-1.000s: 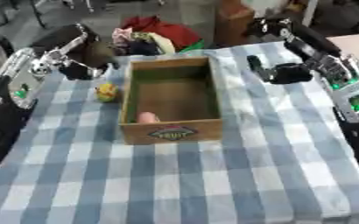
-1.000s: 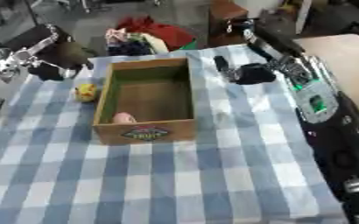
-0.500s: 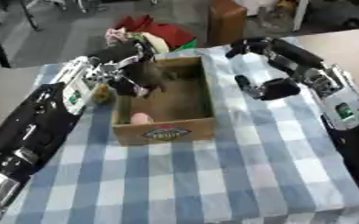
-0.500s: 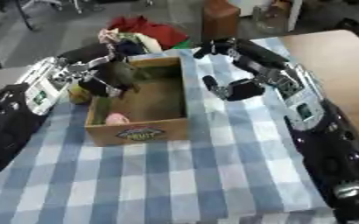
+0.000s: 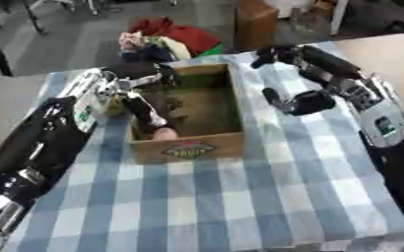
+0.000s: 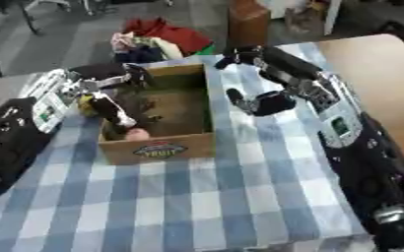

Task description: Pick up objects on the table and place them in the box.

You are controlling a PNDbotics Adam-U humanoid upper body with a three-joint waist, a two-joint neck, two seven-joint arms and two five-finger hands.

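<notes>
Left hand [image 5: 141,96] is over the near-left wall of the box [image 5: 188,146], fingers reaching down into it. A yellow object [image 6: 88,102] sits just behind the hand at the wrist side, right at the box's outer left wall; the fingers are not clamped on it. This hand's fingers are apart.

Right hand [image 5: 302,102] hovers off the box's right wall over the checked table [image 5: 240,197], fingers curled in, nothing seen in it.

Pink object [image 5: 163,133] lies inside the box at the near-left corner, just below the left hand's fingertips, so one item is judged placed already.

Progress: partway. Pink item in; yellow item is not in hand, on the table just outside the box. No other loose objects seen on the cloth near either hand. The pile of clothes [image 5: 167,39] beyond the table is off it, probably not part of the job.
</notes>
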